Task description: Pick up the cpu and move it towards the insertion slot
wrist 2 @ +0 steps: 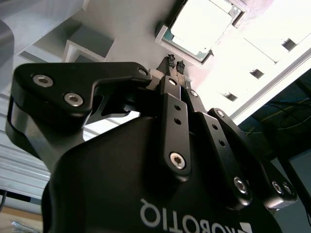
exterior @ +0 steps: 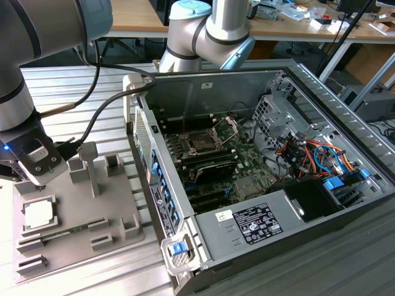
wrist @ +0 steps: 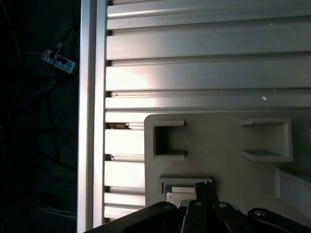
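The cpu (exterior: 38, 213), a small pale square chip, lies flat in its pocket at the left side of the grey plastic tray (exterior: 114, 203), on the exterior view's left. My gripper (exterior: 38, 180) hangs just above it and holds nothing. In the second wrist view the fingertips (wrist 2: 171, 63) are pressed together in front of the cpu (wrist 2: 201, 25), apart from it. The first wrist view shows the gripper (wrist: 204, 187) over the cpu's (wrist: 181, 193) edge. The insertion slot (exterior: 202, 143) sits inside the open computer case, its metal frame hinged up.
The open computer case (exterior: 271, 185) fills the middle and right, with cables and a black power supply. A thin green memory stick (exterior: 58, 233) lies in the tray, and upright posts (exterior: 89, 165) stand beside my gripper. A ribbed metal table (wrist: 204, 73) lies underneath.
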Available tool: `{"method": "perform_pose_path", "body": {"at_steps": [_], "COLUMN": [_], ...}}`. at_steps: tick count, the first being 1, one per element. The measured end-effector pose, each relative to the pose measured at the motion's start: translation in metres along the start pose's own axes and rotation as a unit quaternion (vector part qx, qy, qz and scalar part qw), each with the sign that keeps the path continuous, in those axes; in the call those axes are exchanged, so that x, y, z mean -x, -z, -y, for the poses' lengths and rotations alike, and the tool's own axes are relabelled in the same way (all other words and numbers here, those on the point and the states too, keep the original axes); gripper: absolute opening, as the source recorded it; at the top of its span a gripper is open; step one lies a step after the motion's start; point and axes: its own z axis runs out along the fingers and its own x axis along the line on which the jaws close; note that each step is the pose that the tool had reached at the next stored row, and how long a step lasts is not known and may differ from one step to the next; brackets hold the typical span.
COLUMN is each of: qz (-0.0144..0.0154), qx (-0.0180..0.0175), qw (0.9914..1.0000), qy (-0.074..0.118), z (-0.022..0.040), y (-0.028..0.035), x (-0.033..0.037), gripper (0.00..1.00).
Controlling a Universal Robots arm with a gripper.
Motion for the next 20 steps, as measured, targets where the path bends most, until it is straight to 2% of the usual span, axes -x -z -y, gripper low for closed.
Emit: {"method": "perform_pose_path", "body": {"at_steps": [9, 15, 20], "qz": [0.0, 0.0, 0.0], "qx": [0.0, 0.0, 0.0], "qw": [1.0, 1.0, 1.0], "qy": [0.0, 0.0, 0.0], "z": [0.0001, 0.0002, 0.0002], "y": [-0.0015, -0.0056, -0.0063], "x": [-0.0004, -0.001, -0.0011], "gripper": [0.11, 0.11, 0.11]}}
